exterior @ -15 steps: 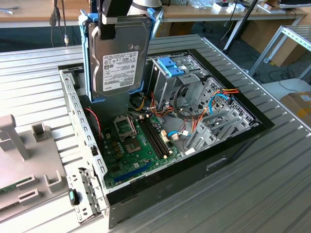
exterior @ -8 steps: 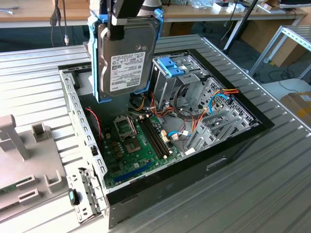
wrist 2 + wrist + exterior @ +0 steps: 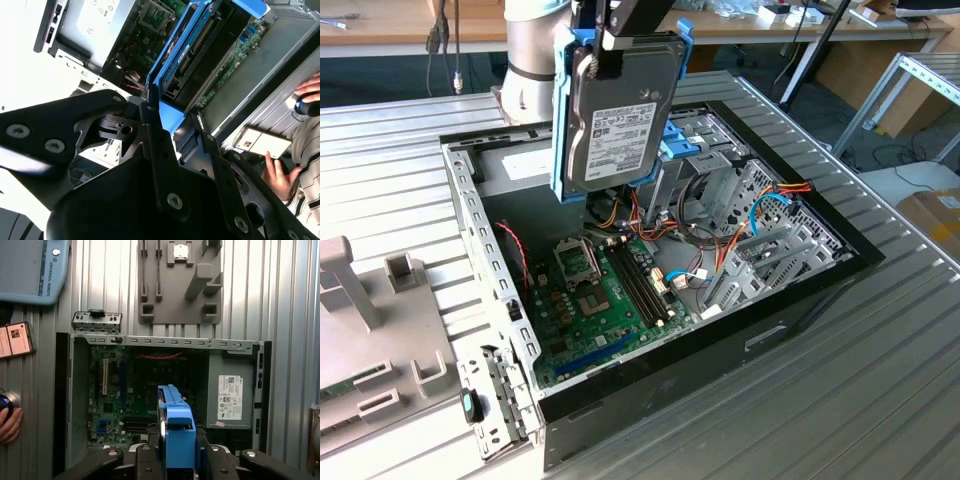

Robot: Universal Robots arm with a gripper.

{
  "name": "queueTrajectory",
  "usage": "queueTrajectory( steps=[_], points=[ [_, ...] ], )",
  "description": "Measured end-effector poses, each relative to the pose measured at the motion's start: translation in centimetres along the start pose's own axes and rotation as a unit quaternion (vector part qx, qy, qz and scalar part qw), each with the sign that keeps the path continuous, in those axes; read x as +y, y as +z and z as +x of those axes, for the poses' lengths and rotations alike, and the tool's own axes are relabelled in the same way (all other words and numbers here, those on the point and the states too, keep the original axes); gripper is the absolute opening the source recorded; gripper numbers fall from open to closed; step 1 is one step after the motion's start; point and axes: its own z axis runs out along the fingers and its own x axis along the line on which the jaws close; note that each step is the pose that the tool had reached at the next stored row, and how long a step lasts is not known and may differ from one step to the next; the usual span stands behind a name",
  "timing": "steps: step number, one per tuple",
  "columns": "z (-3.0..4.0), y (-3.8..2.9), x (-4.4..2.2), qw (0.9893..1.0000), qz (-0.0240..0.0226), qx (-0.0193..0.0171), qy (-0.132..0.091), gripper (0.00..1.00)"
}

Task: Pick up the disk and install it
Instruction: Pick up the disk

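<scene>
Disk [image 3: 620, 125] upright (label outward) | gripper [image 3: 617, 45] clamped on its top | apparently above open case [image 3: 472, 230]

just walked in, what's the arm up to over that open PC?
The arm's gripper is shut on the grey metal hard drive in its light-blue plastic carrier, holding it on edge in the air above the open black computer case. The drive is not yet seated in the silver metal drive cage beside the green motherboard. A person's hand is off to one side of the case.

Clear over mobo [image 3: 605, 310]; cables [image 3: 712, 232] by cage [image 3: 760, 195]
</scene>
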Motion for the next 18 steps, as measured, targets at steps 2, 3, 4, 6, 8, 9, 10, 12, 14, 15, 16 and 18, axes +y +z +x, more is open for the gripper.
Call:
queueTrajectory(
  steps=[2,3,4,6,8,9,10,12,14,15,16,18],
  points=[
    [0.02,0.01,-0.32,1.0000,0.0000,0.0000,0.000,0.36],
    [0.02,0.01,-0.32,1.0000,0.0000,0.0000,0.000,0.36],
    [0.01,0.00,-0.33,1.0000,0.0000,0.0000,0.000,0.36],
    [0.01,0.00,-0.33,1.0000,0.0000,0.0000,0.000,0.36],
    [0.01,0.00,-0.33,1.0000,0.0000,0.0000,0.000,0.36],
    [0.01,0.00,-0.34,1.0000,0.0000,0.0000,0.000,0.36],
    [0.01,0.00,-0.34,1.0000,0.0000,0.0000,0.000,0.36],
    [0.08,0.00,-0.36,1.0000,0.0000,0.0000,0.000,0.36],
    [0.54,0.00,-0.35,1.0000,0.0000,0.0000,0.000,0.36],
    [0.85,0.00,-0.36,1.0000,0.0000,0.0000,0.000,0.36],
    [1.08,0.00,-0.36,1.0000,0.0000,0.0000,0.000,0.36],
    [1.45,0.00,-0.36,1.0000,0.0000,0.0000,0.000,0.36]
  ],
)
